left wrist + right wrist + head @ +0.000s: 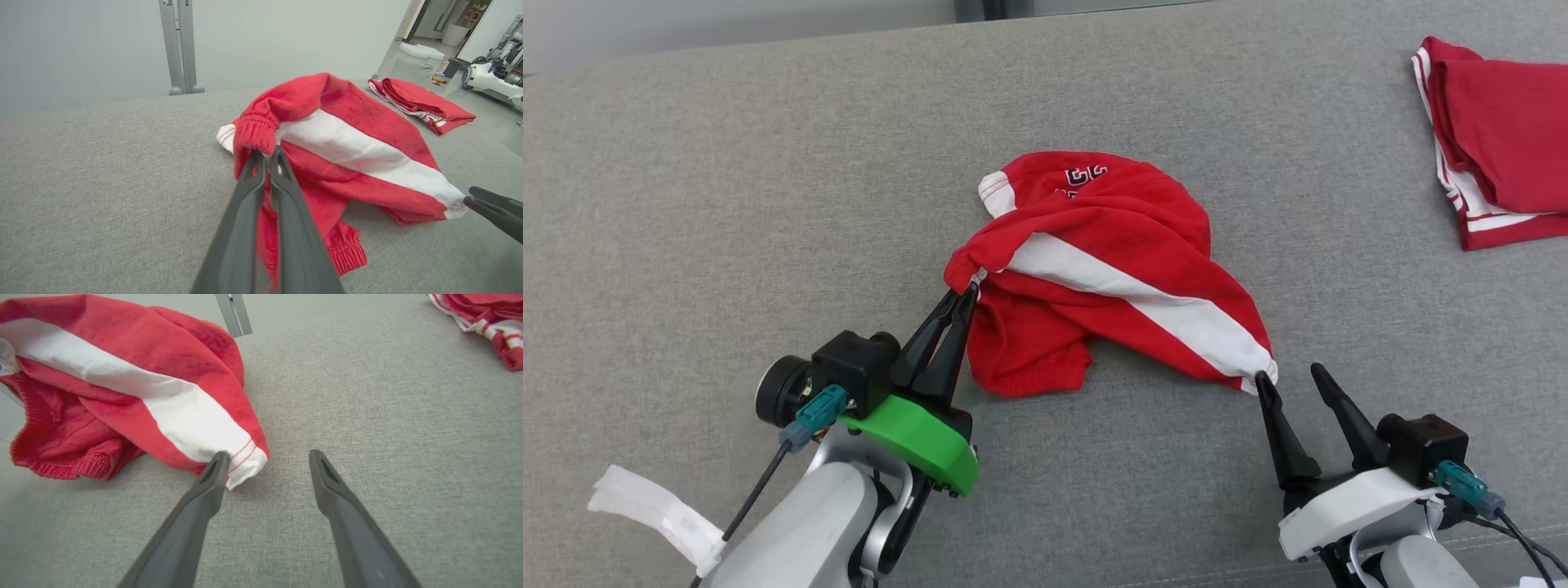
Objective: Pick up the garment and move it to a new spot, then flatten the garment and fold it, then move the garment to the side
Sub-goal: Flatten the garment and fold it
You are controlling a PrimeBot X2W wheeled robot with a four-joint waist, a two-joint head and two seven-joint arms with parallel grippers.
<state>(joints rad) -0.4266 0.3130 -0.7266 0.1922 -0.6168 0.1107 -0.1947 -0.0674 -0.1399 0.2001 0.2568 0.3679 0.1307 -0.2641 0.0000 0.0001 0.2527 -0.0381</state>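
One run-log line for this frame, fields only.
left gripper: shut on garment edge | right gripper: open, finger at white corner | garment: crumpled, not yet flattened

Dark, white-edged characters [1085,174] are showing on the red garment [1111,237], near its far edge in the head view. They are lying partly tucked under a fold and are looking like two rounded letters or digits. They are staying too cut off to read.

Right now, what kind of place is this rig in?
Probably a robotics lab: grey fabric-covered bench, what looks like another white robot on the bare floor beyond, small clutter around it.
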